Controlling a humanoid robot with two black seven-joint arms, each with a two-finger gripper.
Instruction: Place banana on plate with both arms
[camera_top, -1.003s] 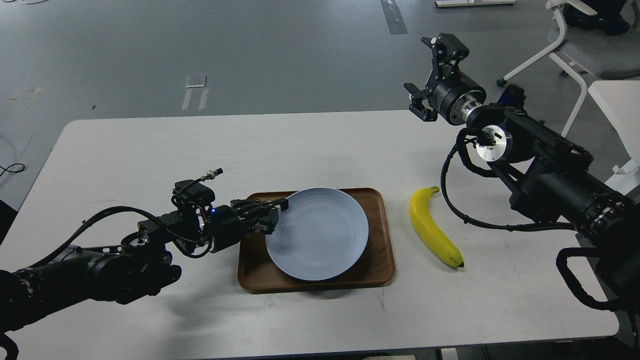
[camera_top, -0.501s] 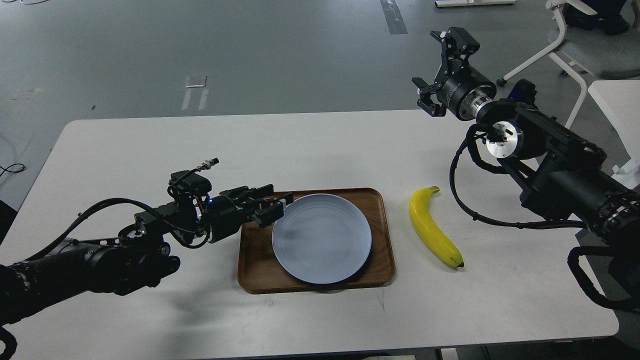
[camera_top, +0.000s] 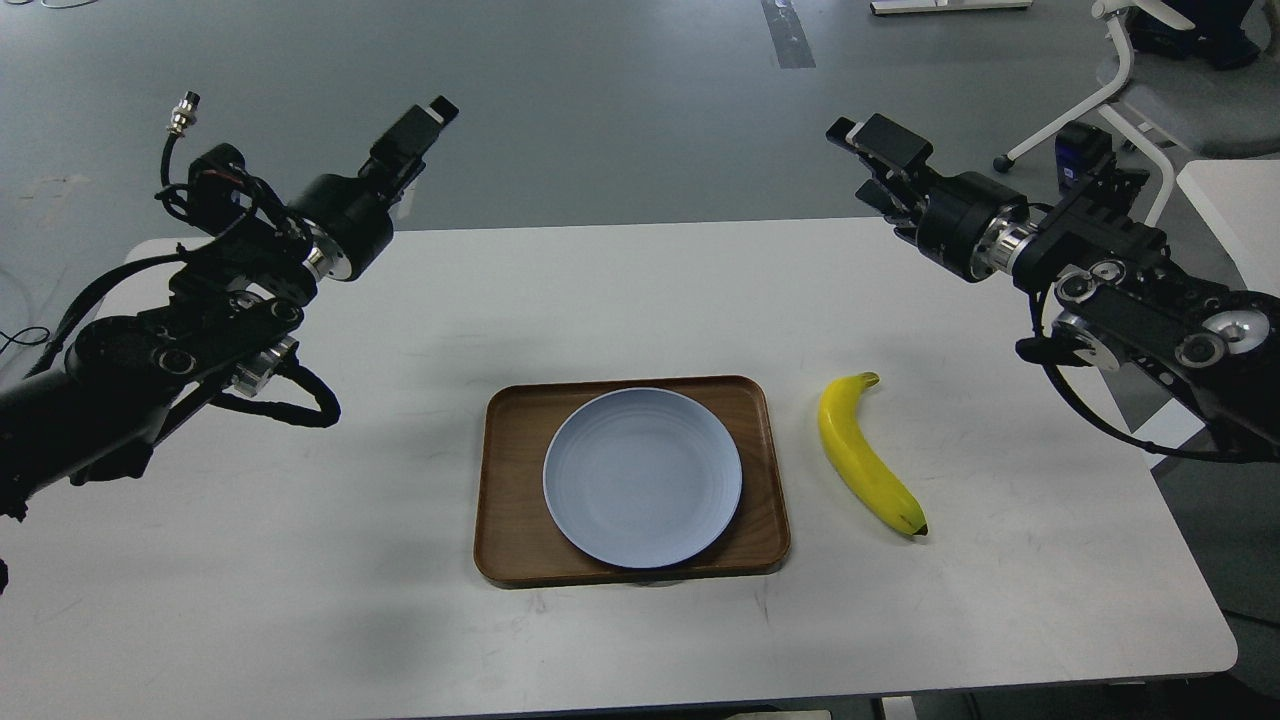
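Note:
The yellow banana (camera_top: 865, 455) lies on the white table (camera_top: 300, 560), just right of the brown wooden tray (camera_top: 512, 480), stem end to the rear. The pale blue plate (camera_top: 643, 478) sits flat on the tray and holds nothing. My left gripper (camera_top: 428, 118) is raised high at the back left, far from the plate, and holds nothing. My right gripper (camera_top: 872, 150) is raised at the back right, well above and behind the banana, and holds nothing. Both grippers are dark and seen side-on, but the right one's two fingers can be told apart.
A white office chair (camera_top: 1150, 95) and another white table's corner (camera_top: 1235, 215) stand at the back right, beyond my right arm. Grey floor lies behind the table.
My left gripper has let go of the plate, which settled flat on the tray. It then rose up and back to the left. My right gripper turned and shifted slightly, staying level.

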